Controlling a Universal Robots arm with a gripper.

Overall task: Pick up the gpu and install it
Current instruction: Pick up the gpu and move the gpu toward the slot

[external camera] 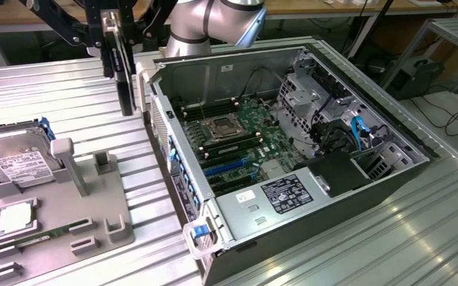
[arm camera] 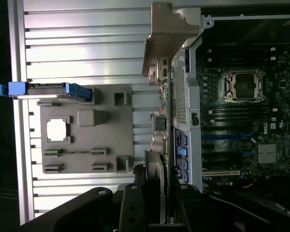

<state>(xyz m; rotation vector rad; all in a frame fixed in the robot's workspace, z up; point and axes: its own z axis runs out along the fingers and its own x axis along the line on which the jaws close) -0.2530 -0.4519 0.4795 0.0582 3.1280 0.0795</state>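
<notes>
Gpu (external camera: 126, 83) hangs upright and edge-on, its flat black slab clamped between the gripper's (external camera: 116, 42) closed fingers.
Nearest, a grey moulded tray (external camera: 93, 196) on the ribbed metal table (external camera: 54, 95) carries a thin green memory stick (external camera: 50, 233), a square silver chip (external camera: 16, 219) and a tilted, white-labelled hard drive (external camera: 18, 164). To the right of it stands the open steel case (external camera: 164, 119) with its green board (external camera: 245, 140). The gpu is near the table's far edge, just beside the case wall.

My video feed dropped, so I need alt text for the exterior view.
The gripper holds the gpu upright and edge-on above the metal table, just outside the open computer case with its motherboard exposed. On the exterior view's left, a grey fixture carries a hard drive and a memory stick.
</notes>
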